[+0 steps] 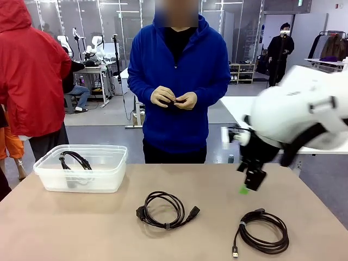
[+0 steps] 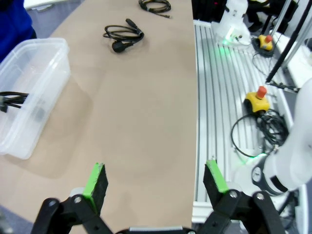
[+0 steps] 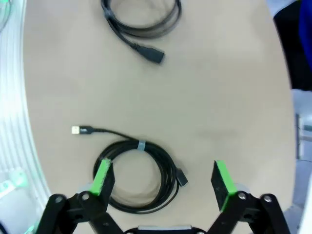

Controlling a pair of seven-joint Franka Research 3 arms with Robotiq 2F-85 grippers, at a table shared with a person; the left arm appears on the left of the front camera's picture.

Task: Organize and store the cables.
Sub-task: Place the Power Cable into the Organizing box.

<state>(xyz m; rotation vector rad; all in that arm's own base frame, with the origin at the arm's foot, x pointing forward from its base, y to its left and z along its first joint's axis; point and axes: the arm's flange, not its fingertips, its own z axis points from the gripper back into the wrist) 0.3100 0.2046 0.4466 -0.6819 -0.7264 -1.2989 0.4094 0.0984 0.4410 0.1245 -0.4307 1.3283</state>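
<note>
Two coiled black cables lie on the tan table: one with chunky ends at the centre (image 1: 166, 209) (image 2: 124, 36) (image 3: 141, 19), one with a small USB end at the front right (image 1: 262, 231) (image 2: 155, 6) (image 3: 139, 175). A third cable (image 1: 76, 160) (image 2: 12, 100) lies inside the clear plastic bin (image 1: 111, 174) (image 2: 39, 63) at the left. My right gripper (image 1: 247, 187) (image 3: 162, 178) hangs open well above the table near the USB cable coil, holding nothing. Open too, my left gripper (image 2: 155, 178) is over bare table near the robot-side edge, far from the cables.
A person in a blue hoodie stands at the far side with both hands (image 1: 174, 98) together at the chest. A person in a red jacket (image 1: 30, 65) stands at the far left. Beyond the table's robot-side edge run metal rails with yellow emergency stops (image 2: 257, 100).
</note>
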